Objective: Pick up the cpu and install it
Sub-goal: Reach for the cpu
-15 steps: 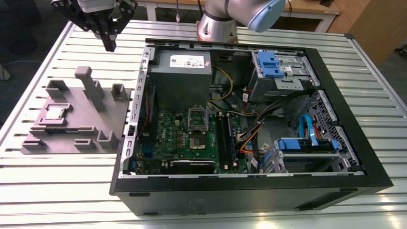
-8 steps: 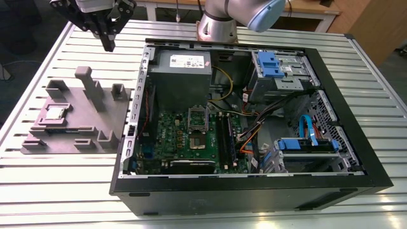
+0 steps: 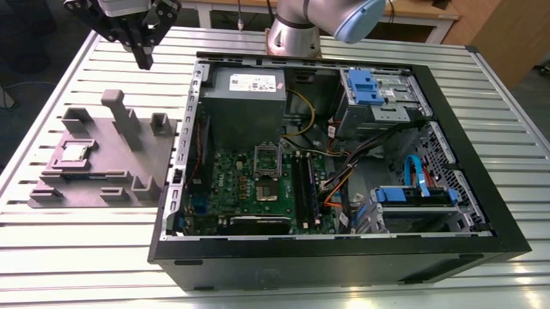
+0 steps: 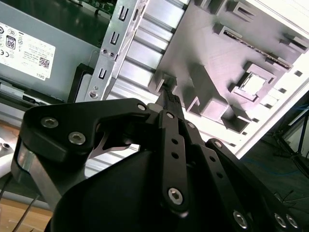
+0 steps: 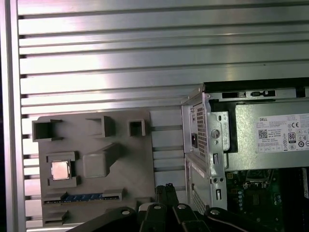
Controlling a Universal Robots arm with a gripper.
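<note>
The hand [image 3: 144, 61] hangs in the air above the slatted metal surface [image 3: 86, 244], towards the exterior view's left. Its black fingers are pressed together into one narrow tip and hold nothing. In both wrist views the same closed tip [image 4: 170, 96] [image 5: 166, 189] points down at the strip of surface between the grey tray [image 5: 130, 164] and the corner of the open computer case [image 3: 344, 257]. It touches neither of them. The cpu [image 3: 76, 152] lies flat in a square recess of the tray [image 3: 112, 138], on the side of the tray away from the case and well apart from the hand. Its silver top shows bright in the first wrist view [image 5: 60, 170] and in the second wrist view [image 4: 252, 83]. Upright grey posts stand on the tray beside the recess, and a slim strip with blue on it [image 5: 79, 197] lies in a slot near the cpu. The case lies on its side with the panel off. Inside it the green board carries a silver socket frame [image 3: 268, 168] near the middle. The grey power supply box [image 3: 245, 96] sits in the corner of the case nearest the hand. Blue drive brackets [image 3: 365, 84] and loose cables fill the part of the case towards the exterior view's right. The arm's base [image 3: 297, 32] stands on the surface beyond the case.
</note>
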